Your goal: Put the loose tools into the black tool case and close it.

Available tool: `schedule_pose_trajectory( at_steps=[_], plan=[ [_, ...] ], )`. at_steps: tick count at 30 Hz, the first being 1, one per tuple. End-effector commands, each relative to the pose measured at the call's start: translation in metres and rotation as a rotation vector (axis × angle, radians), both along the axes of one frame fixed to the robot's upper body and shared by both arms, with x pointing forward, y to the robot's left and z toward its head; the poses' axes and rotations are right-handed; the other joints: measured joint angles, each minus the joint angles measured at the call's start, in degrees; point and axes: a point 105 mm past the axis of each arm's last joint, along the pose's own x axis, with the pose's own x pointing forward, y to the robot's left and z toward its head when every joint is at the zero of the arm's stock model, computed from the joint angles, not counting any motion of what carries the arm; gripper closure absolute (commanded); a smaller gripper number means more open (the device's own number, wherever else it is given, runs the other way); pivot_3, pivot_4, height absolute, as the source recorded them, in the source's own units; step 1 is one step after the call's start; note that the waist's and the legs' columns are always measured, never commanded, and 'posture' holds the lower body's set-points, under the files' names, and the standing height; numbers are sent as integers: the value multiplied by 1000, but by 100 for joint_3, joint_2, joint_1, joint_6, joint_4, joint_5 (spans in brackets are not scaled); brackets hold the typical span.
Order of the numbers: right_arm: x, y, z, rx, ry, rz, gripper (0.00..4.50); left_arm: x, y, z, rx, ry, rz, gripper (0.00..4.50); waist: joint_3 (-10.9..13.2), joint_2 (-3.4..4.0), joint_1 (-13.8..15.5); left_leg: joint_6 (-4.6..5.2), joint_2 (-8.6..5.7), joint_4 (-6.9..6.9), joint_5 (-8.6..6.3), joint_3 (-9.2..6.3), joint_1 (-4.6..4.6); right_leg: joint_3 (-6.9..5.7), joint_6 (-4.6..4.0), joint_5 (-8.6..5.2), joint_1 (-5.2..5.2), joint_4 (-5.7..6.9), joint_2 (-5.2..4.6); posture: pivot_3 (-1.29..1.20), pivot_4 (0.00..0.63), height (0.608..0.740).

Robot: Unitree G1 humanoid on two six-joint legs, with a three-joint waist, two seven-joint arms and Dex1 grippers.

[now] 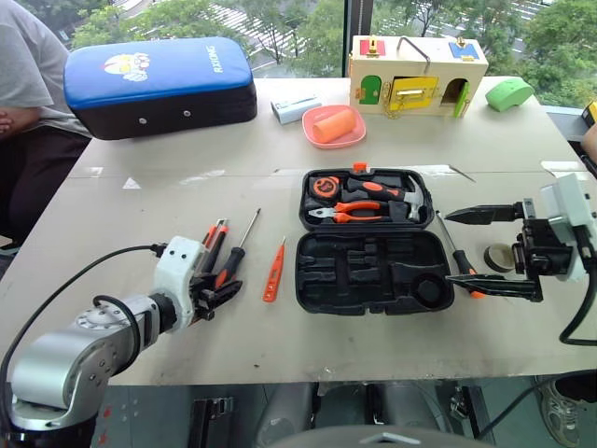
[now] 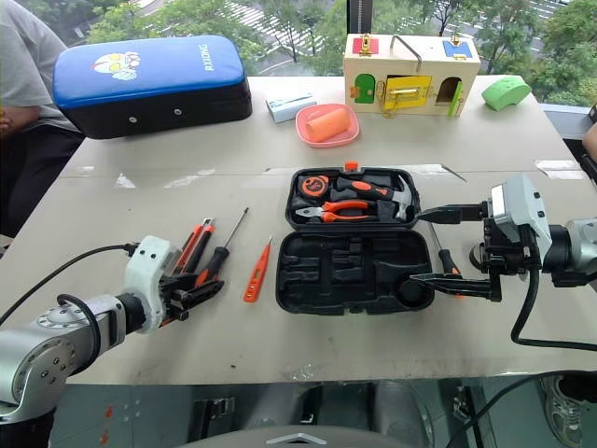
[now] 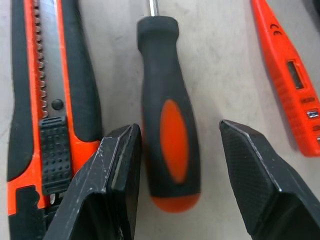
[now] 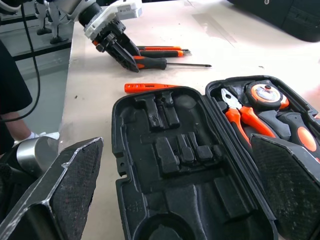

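We read "RXIONG" on the blue-topped padded case (image 1: 159,84); the tester screwdriver (image 3: 287,75) bore a small mark too fine to read. Our left gripper (image 3: 180,165) had its fingers partly open, straddling the rubbery black-and-orange handle of a screwdriver (image 3: 167,120) without clamping it; the ridged utility knife (image 3: 47,100) lay just outside one finger. Our right gripper (image 1: 485,250) stood wide open, empty, beside the open moulded black tool case (image 1: 368,271) on the counter (image 1: 140,187).

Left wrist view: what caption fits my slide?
Left gripper open, its fingers either side of a black-and-orange screwdriver, beside the utility knife.
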Motion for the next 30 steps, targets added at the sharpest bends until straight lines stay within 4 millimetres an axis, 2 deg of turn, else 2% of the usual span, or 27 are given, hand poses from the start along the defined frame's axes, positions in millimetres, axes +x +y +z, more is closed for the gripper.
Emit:
schedule_pose_trajectory(
  at_steps=[1, 3, 6, 8, 9, 14, 19, 22, 26, 30],
  plan=[
    [-3, 6, 12, 21, -43, 17, 0, 4, 1, -13, 5, 36, 15, 1752, -7, 12, 19, 0, 0, 0, 0, 0, 1, -1, 0, 0, 1, 1, -1, 0, 150, 735],
    [-3, 7, 13, 21, -44, 17, 0, 8, 1, -17, 4, 43, 22, 1752, -16, 26, 45, 1, -3, 1, 1, -2, 3, -1, 0, 0, 2, 5, -3, 0, 150, 735],
    [-3, 7, 13, 17, -46, 18, 0, 13, 4, -18, -1, 35, 34, 2561, -26, 43, 89, 7, -4, 0, -2, -5, 18, -2, -1, 1, 17, 10, -3, 0, 150, 735],
    [-3, 7, 13, 13, -48, 19, 0, 17, 5, -13, -10, 16, 30, 3341, -30, 51, 132, 10, -4, -1, -3, -5, 30, -2, -1, 0, 27, 9, -3, 0, 150, 735],
    [-3, 7, 13, 12, -50, 20, 0, 19, 5, -8, -13, -3, 13, 3423, -30, 51, 139, 14, -4, -1, -6, -6, 36, -4, -2, 0, 34, 9, -3, 0, 150, 735],
    [-9, 12, 15, 14, -55, 51, 0, 21, -8, 30, -25, -101, -193, 3422, -21, 34, 128, 12, -2, -2, -5, -14, 30, -11, -3, -1, 30, 8, -2, 0, 150, 735],
    [-14, 15, 11, -4, -46, 78, 0, 21, -25, 76, 33, -183, -526, 3422, -14, 17, 124, -10, -3, 3, 7, -17, -27, -18, -3, 0, -16, -3, -2, 0, 150, 735],
    [-15, 15, 6, -24, -38, 80, 0, 25, -40, 91, 97, -209, -762, 3422, -13, 16, 130, -9, -4, 0, 7, -19, -34, -21, -2, 0, -16, -19, -3, 0, 150, 735],
    [-11, 13, -6, -38, -20, 42, 0, 38, -78, 85, 154, -179, -1042, 3422, -11, 14, 123, -8, -9, 1, 7, -21, -41, -28, -2, 0, -13, -25, -2, 0, 150, 735],
    [-9, 12, -14, -43, -18, 16, 0, 56, -108, 71, 197, -148, -1167, 3422, -2, 0, 95, -5, -14, 12, 7, -15, -41, -22, 1, 0, -13, -15, 7, 0, 150, 735]
  ],
)
